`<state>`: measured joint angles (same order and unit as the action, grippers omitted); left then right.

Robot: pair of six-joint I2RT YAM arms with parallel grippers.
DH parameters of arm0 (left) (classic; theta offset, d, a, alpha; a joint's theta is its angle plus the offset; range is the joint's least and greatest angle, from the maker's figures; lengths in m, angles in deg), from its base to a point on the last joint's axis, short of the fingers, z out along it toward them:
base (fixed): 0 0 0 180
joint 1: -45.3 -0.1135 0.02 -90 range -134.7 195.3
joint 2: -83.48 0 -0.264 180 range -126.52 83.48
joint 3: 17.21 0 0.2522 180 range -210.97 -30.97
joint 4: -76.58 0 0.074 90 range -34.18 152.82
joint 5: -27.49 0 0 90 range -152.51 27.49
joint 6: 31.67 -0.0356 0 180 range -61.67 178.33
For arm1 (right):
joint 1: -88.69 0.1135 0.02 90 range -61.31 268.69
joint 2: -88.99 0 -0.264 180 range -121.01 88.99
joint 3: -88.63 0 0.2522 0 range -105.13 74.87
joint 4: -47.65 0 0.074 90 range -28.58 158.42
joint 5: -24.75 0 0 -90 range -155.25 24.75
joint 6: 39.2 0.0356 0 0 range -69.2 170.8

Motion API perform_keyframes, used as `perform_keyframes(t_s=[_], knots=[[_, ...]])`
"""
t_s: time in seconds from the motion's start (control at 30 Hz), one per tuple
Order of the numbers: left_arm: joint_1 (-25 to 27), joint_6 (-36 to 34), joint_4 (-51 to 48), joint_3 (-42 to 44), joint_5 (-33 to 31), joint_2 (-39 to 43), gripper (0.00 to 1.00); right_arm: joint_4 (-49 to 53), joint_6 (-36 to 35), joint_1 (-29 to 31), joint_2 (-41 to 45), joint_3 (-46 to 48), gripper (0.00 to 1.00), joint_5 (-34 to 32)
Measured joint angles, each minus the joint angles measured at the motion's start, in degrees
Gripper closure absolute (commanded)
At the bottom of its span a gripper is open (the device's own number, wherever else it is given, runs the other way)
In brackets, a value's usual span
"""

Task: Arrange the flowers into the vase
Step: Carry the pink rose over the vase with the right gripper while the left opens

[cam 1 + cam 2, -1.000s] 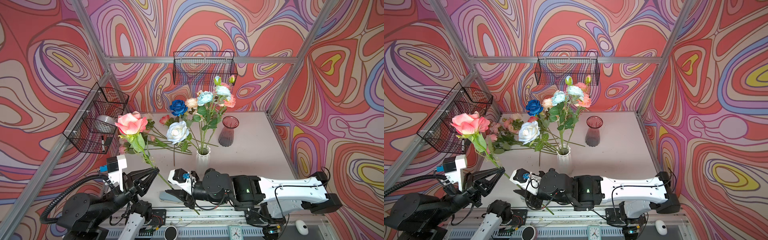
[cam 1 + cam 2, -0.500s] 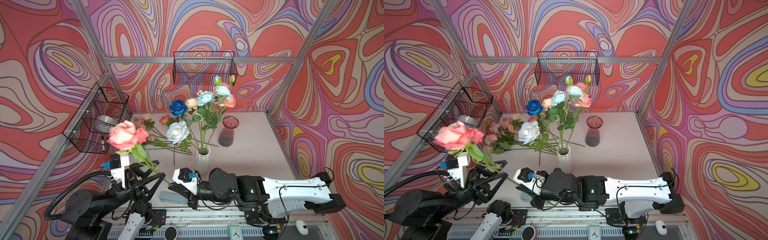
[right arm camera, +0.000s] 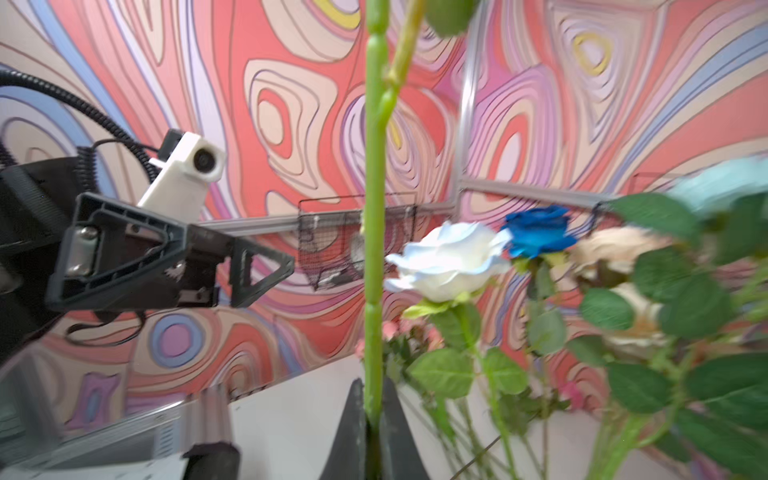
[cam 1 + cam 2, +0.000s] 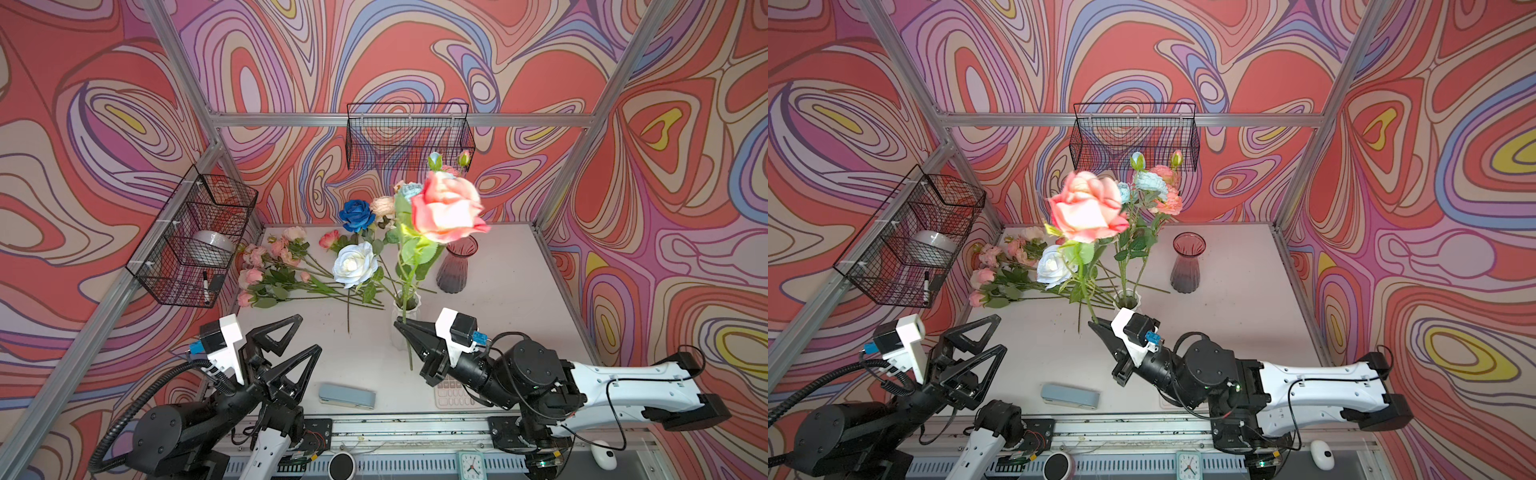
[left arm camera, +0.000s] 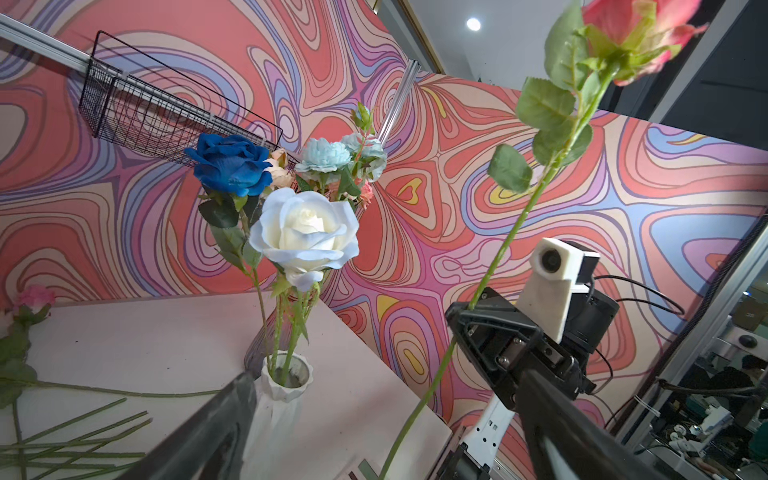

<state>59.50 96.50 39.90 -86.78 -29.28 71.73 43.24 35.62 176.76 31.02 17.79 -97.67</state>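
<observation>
Both top views from high on the robot's side, aimed down and forward, far enough off to take in the whole table (image 4: 498, 316) edge to edge. Nearly one picture, shifted slightly sideways. From the left wrist: well above the tabletop, tilted upward past the white vase (image 5: 286, 380) toward the right gripper (image 5: 461, 316), close by. From the right wrist: pressed up against the green stem (image 3: 374, 249), facing across to the left gripper (image 3: 270, 270). Shared by all four views: the white rose (image 5: 305, 237).
</observation>
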Motion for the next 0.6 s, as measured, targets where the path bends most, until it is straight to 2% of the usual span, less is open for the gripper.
perform_keyframes(t_s=[0.13, 0.23, 0.43, 0.6], knots=[[0.0, 0.0, -0.5, 2.8, -1.6, 0.0, 0.0, -16.3, -11.6, -1.2, -3.4, 3.3, 1.0, -4.3], [0.0, 0.0, -0.6, 3.9, -2.1, 0.0, 0.0, -21.8, -14.1, -5.9, -4.8, 4.3, 1.0, -4.2], [0.0, 0.1, -0.6, 4.6, -2.3, 0.0, 0.0, -23.7, -7.7, -19.9, -3.5, 4.5, 1.0, -1.0], [0.0, 0.2, -0.6, 4.7, -2.3, 0.0, 0.0, -24.0, -2.6, -23.8, -3.3, 4.5, 1.0, 1.9]])
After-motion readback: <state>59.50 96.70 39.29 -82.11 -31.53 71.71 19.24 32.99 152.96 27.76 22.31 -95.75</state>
